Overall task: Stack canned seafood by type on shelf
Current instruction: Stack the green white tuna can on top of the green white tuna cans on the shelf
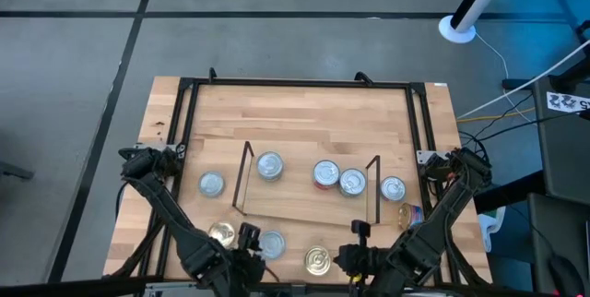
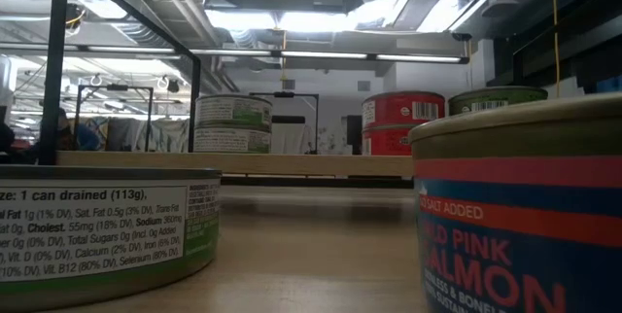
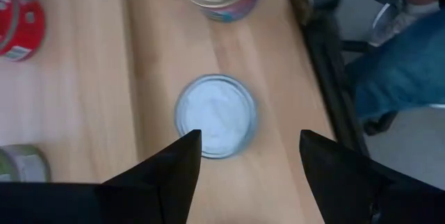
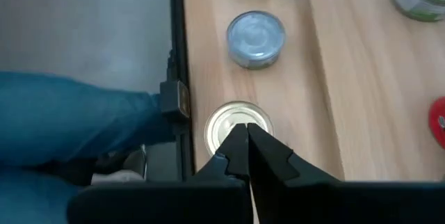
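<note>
With left gripper (image 3: 250,158) spread wide, silver-topped tin (image 3: 215,115) sits just ahead between fingers; right gripper (image 4: 245,140) pinched closed, empty, farther.

Left arm reaching in along the near edge, left gripper (image 3: 247,154) pointing downward, fingers (image 3: 177,165) spreading wide apart, nothing sitting between them, right arm mirroring it, right gripper (image 4: 245,140) held high, fingertips pressing together, holding nothing
</note>
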`<action>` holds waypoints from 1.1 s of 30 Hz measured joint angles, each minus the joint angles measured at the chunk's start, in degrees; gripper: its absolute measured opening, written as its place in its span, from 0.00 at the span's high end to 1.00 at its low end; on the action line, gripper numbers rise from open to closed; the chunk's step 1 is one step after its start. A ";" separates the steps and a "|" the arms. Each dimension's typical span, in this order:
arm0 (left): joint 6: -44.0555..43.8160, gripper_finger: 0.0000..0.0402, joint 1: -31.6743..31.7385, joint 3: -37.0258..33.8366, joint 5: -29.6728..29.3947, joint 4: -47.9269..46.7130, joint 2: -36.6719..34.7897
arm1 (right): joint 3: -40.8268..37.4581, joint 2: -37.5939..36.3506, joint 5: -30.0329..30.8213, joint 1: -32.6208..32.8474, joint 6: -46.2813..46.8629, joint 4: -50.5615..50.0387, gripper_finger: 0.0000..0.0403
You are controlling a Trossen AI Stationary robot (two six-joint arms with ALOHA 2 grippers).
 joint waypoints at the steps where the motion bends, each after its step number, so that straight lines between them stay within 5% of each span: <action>1: 0.21 0.41 -0.38 0.02 0.03 0.13 0.24 | 0.00 0.00 -1.28 -0.45 -0.88 0.27 0.97; 15: 8.60 0.41 -2.23 0.00 -2.16 1.11 7.24 | 0.00 0.00 -7.28 -8.07 -14.24 8.92 0.61; 25: 13.64 0.41 -0.23 -0.02 -4.04 1.34 11.92 | 0.00 0.00 -8.85 -9.28 -35.59 8.89 0.58; 33: 13.74 0.42 0.36 -0.04 -4.24 1.19 12.05 | -4.54 0.84 -12.00 -9.28 -42.31 13.74 0.58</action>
